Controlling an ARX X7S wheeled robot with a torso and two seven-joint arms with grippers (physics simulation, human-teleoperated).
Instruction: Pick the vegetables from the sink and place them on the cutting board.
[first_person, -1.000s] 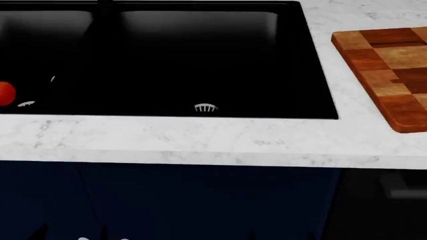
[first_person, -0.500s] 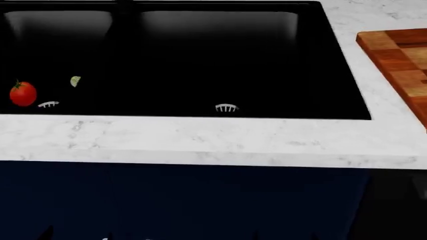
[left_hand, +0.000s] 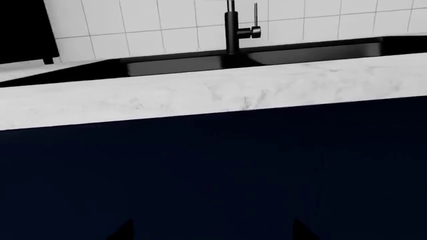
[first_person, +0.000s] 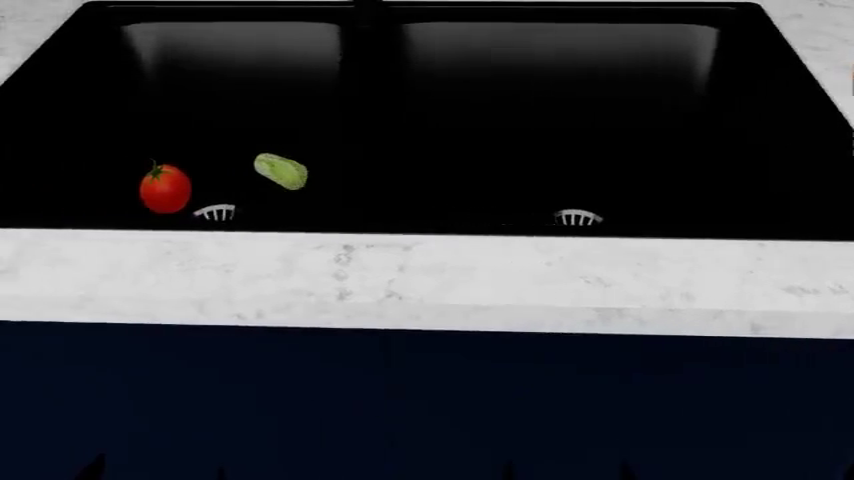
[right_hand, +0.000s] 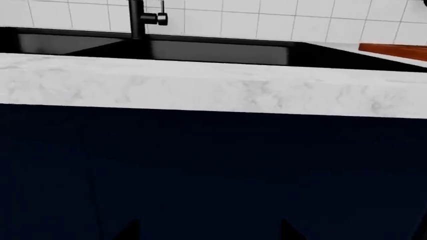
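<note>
- My head view has swung left along the counter (first_person: 400, 270) over the last second: the whole sink (first_person: 441, 110) now fills the frame, and the cutting board (right_hand: 393, 50) has slid out of it past the right side.
- That swing brings both vegetables fully into sight, where before the tomato showed at the frame's edge and the napa cabbage only in part.
- The tomato (first_person: 164, 189) sits in the left basin close to the sink's front wall, just beside the drain grate (first_person: 214, 212); the napa cabbage (first_person: 280, 171) lies near it, toward the divider, apart from the tomato.
- The board shows only in my right wrist view, as a sliver on the counter beyond the sink's right end.
- Both arms hang low in front of the cabinet (left_hand: 213, 170); only dark finger tips peek in, so I cannot tell whether either gripper is parted or closed.
- I judge I'm still moving left along the counter before I start reaching, likely with the left arm.
</note>
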